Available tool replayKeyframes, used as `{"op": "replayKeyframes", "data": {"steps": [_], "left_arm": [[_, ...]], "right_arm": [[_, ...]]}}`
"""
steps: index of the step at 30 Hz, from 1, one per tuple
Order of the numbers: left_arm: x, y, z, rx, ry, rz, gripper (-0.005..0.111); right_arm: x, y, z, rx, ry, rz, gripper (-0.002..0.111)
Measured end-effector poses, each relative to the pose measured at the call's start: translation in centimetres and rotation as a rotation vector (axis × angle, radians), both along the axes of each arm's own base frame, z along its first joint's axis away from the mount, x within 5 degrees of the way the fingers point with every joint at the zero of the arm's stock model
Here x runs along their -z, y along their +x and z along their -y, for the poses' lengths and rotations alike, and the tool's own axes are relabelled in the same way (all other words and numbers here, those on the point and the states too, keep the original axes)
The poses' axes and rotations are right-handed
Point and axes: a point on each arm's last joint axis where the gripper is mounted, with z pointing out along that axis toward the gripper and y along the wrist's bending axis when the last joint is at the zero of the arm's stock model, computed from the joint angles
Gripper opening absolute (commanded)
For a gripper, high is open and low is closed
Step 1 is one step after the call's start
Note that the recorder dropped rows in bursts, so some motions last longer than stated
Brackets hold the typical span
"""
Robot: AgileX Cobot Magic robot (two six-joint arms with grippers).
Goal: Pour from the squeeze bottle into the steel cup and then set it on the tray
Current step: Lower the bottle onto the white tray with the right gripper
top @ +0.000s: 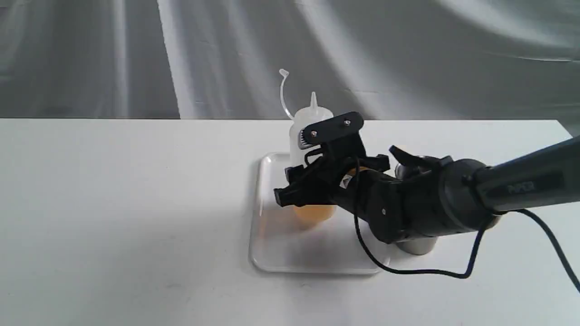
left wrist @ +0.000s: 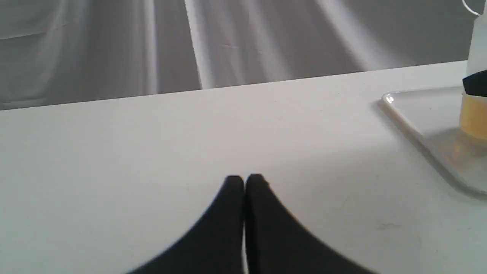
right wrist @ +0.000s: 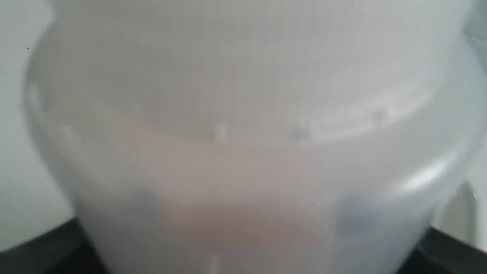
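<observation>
The squeeze bottle (top: 312, 122) stands upright over the middle of the white tray (top: 281, 253), amber liquid in its lower part and its cap strap curling up. My right gripper (top: 315, 183) is shut on the bottle's body from the right side. The right wrist view is filled by the blurred bottle (right wrist: 243, 133), with dark fingers (right wrist: 34, 251) at the corners. The steel cup (top: 417, 246) stands just right of the tray, mostly hidden behind my right arm. My left gripper (left wrist: 244, 180) is shut and empty over bare table, left of the tray (left wrist: 418, 110).
A white table (top: 113, 203) runs wide to the left of the tray. A grey curtain hangs behind it. A black cable (top: 421, 271) loops from my right arm down onto the table near the cup.
</observation>
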Motion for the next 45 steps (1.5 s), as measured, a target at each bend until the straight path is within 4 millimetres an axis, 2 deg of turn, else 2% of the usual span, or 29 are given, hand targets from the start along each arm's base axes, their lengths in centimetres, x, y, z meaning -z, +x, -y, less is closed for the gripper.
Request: {"op": "replayKeyframes", "data": {"steps": [33,36,40,45], "left_arm": [[0.00,0.00,0.00,0.000,0.000,0.000,0.000],[0.00,0.00,0.00,0.000,0.000,0.000,0.000],[0.00,0.00,0.00,0.000,0.000,0.000,0.000],[0.00,0.00,0.00,0.000,0.000,0.000,0.000]], "right_arm": [[0.33,-0.15,0.03,0.010,0.008,-0.049,0.017],[0.34,-0.16,0.03,0.010,0.007,-0.050,0.024],[0.35,-0.17,0.03,0.010,0.007,-0.052,0.040],[0.35,-0.17,0.03,0.010,0.007,-0.052,0.070]]}}
